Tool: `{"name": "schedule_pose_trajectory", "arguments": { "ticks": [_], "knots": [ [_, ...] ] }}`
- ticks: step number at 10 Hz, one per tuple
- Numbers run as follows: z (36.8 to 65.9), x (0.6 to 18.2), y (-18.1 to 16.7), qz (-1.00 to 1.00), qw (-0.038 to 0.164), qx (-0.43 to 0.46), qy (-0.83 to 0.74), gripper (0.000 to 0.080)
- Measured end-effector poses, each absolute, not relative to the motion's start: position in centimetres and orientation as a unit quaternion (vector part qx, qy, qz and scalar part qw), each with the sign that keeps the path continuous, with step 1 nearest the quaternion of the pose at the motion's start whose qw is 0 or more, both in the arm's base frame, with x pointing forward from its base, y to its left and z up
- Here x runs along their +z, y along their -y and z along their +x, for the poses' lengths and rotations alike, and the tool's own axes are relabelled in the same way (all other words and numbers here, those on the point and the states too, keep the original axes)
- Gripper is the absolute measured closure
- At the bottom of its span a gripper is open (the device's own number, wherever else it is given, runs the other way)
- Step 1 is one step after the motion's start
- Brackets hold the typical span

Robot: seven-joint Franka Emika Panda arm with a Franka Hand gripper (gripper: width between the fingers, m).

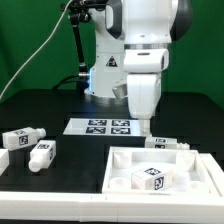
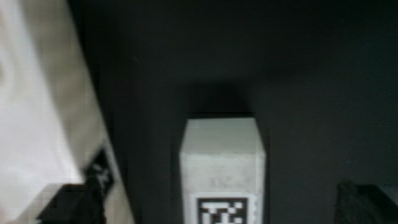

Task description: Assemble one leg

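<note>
The gripper is being held wide open, and the leg is being framed midway between its fingers, untouched. Level lowering is being advised, so both flanks are being met together.

Bare desk lies open between two legs and the tray. The pincer's spread fingers flank a leg, the tray wall close beside it.

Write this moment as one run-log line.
pincer: open | leg: lying between fingers, untouched | grasp: not yet
</note>
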State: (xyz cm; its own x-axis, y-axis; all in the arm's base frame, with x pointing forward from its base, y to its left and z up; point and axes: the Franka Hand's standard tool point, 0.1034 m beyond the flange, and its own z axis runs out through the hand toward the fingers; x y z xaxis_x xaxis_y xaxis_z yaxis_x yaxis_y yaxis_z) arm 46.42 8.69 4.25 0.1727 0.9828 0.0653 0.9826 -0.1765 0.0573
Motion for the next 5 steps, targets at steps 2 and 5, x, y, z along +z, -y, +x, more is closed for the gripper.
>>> {"name": "schedule_pose_trajectory", "arguments": {
  "ticks": [2, 5],
  "knots": [
    [46.4, 3.6, -9.6, 0.761, -0.004, 0.042, -0.648, 0.0150],
    [46.1, 1.5, -9.7, 0.763, -0.017, 0.034, -0.645, 0.0150]
  ]
}}
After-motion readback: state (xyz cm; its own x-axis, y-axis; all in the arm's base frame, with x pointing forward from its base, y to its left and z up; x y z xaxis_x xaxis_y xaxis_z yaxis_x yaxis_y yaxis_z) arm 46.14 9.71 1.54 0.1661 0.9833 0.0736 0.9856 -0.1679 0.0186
